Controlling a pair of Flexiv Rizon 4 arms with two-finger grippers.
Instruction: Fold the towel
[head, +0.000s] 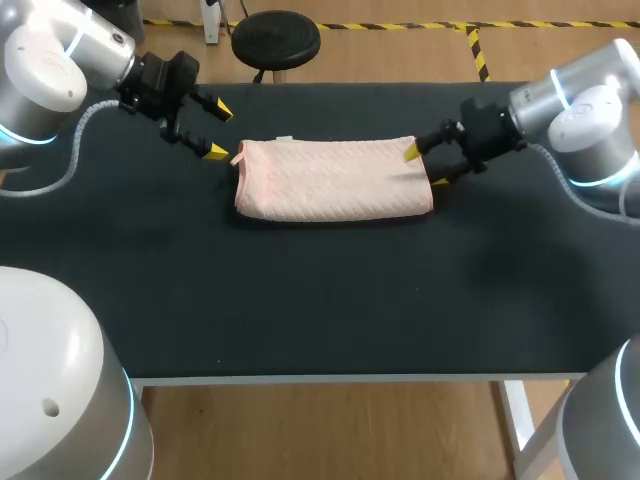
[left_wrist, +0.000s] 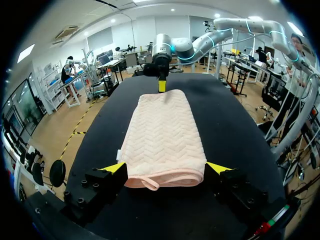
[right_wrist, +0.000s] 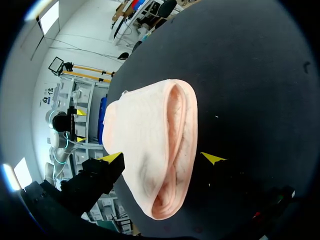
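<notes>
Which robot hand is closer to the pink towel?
Right. The right gripper is open around one end of the towel; the left gripper, also open, is just off the other end.

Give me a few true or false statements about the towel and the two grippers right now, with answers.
1. The towel lies folded on the black table. True.
2. The left gripper is shut on the towel. False: its fingers are open, near the towel's left end.
3. The right gripper is open at the towel's right end. True.
4. The towel is blue. False: it is pale pink.
</notes>
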